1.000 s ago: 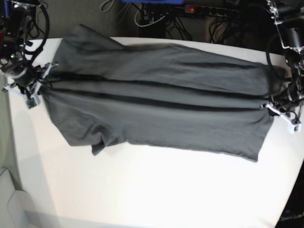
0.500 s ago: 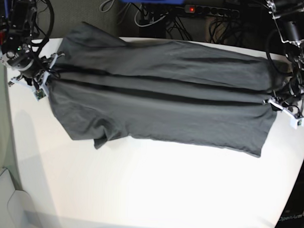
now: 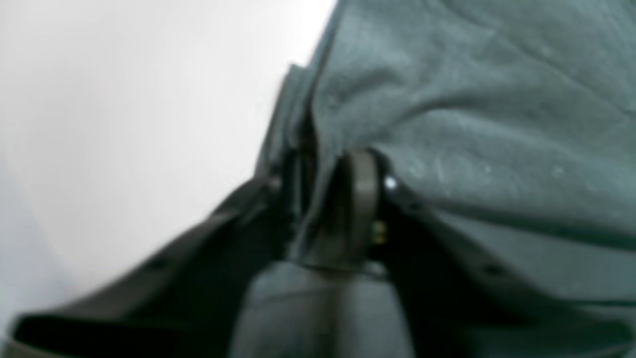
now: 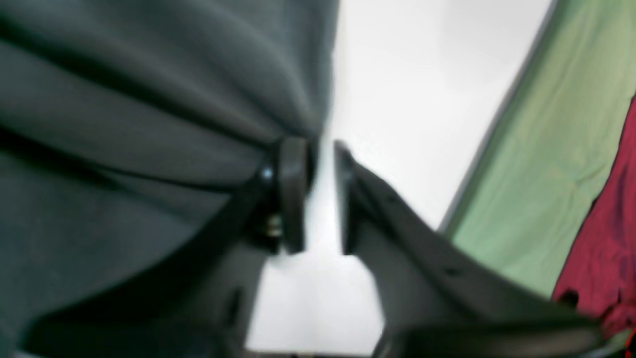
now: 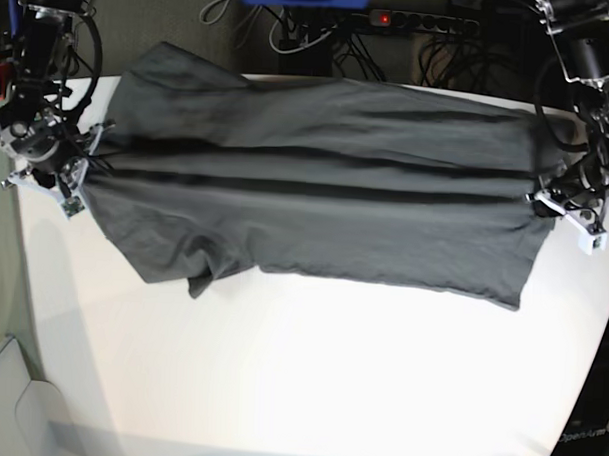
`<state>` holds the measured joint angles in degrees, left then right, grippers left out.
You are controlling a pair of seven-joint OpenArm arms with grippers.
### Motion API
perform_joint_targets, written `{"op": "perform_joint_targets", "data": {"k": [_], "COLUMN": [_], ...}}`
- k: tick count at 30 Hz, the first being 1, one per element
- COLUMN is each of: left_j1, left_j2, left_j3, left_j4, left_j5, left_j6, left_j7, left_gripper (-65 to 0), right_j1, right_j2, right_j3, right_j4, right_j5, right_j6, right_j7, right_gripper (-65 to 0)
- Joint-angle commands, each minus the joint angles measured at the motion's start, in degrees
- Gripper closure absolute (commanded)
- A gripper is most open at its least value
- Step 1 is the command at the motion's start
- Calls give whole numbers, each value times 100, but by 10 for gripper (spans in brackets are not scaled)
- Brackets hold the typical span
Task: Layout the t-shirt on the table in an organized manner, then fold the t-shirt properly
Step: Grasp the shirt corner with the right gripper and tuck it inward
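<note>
Dark charcoal-grey short-sleeved cloth t-shirt [image 5: 316,188]: lay stretched across the far half of the large white smooth table [image 5: 309,378], long creases running from 9 to 3 o'clock. Left gripper [image 3: 325,199], at the 3 o'clock edge: jaws parted a little, shirt fabric bunched between them. Right gripper [image 4: 313,194], at the 9 o'clock edge: jaws apart, bare tabletop visible in the gap, cloth against one finger's outer side.
</note>
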<state>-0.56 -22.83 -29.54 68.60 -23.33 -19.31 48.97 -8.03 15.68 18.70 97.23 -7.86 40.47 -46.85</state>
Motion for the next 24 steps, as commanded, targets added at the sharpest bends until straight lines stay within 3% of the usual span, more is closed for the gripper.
{"op": "perform_joint_targets", "data": {"k": [1, 4, 7, 14, 24], "left_j1": [130, 306, 473, 465, -362], "left_j2": [-113, -104, -113, -86, -95], "left_j3": [-31, -75, -92, -250, -250], "left_j4": [134, 591, 995, 1487, 1426], "left_j5": [149, 131, 96, 113, 140], "left_j6": [54, 54, 54, 54, 54], "left_j7": [127, 136, 136, 136, 83], "left_gripper": [-266, -328, -335, -335, -338], "right_j1": [69, 52, 43, 368, 1370], "right_j2": [89, 106, 71, -113, -184], "right_j3": [60, 69, 332, 578, -547], "right_j4": [101, 163, 365, 523, 92], "right_j5": [-45, -54, -54, -54, -54], "right_j6": [-47, -47, -47, -47, -47], "right_j7": [56, 48, 48, 13, -207], "right_gripper": [-178, -273, -314, -320, -323]}}
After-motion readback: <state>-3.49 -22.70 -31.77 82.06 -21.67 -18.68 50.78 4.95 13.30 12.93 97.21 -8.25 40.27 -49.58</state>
